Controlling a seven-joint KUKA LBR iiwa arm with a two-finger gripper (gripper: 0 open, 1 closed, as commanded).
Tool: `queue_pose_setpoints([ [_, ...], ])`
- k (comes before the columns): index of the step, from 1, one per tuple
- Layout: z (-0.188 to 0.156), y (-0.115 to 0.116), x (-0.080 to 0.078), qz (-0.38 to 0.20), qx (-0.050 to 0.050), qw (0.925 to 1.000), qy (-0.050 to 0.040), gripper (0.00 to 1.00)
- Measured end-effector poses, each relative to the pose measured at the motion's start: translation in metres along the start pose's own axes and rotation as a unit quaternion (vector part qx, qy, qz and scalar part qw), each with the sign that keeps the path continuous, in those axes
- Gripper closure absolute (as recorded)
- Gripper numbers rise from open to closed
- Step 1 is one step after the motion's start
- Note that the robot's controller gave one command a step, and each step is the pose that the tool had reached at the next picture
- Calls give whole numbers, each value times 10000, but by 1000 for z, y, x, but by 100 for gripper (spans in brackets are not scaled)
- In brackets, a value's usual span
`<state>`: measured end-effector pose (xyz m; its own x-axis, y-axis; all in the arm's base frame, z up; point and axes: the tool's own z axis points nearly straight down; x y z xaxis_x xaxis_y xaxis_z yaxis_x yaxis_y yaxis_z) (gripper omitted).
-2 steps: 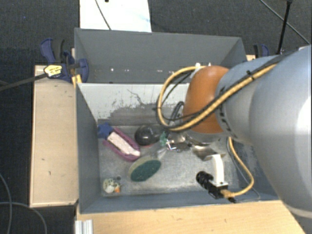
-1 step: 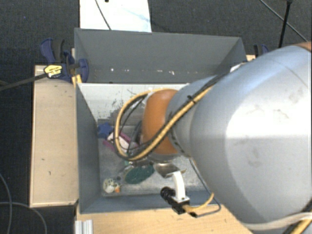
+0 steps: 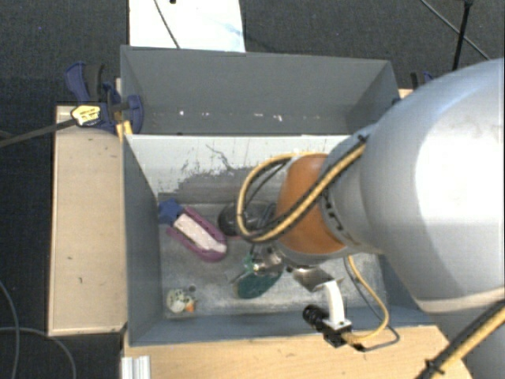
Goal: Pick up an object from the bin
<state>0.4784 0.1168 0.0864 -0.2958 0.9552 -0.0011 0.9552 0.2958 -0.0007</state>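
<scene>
My gripper (image 3: 263, 260) reaches down from under the arm's orange cover, in the middle of the bin's floor. Right below it lies a dark teal, rounded object (image 3: 254, 283), its upper end touching or hidden by the gripper. To the left lies a purple, elongated thing with a pale pink top (image 3: 197, 234) and a blue end, set at a slant. A dark round object (image 3: 230, 219) sits just behind the gripper, partly hidden by cables.
A small speckled ball-like thing (image 3: 181, 300) lies in the near left corner of the bin. The arm and its cover hide the bin's right half. The far wall rises steeply behind.
</scene>
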Motion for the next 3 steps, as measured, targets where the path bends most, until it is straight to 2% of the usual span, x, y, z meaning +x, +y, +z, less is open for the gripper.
queue_pose_setpoints([
  [1, -2, 3, 4, 5, -39, 10000, 9, 100],
  [2, -51, 7, -2, 823, -11, 9966, 4, 100],
  [3, -148, 32, -18, 807, -44, 9967, 3, 100],
])
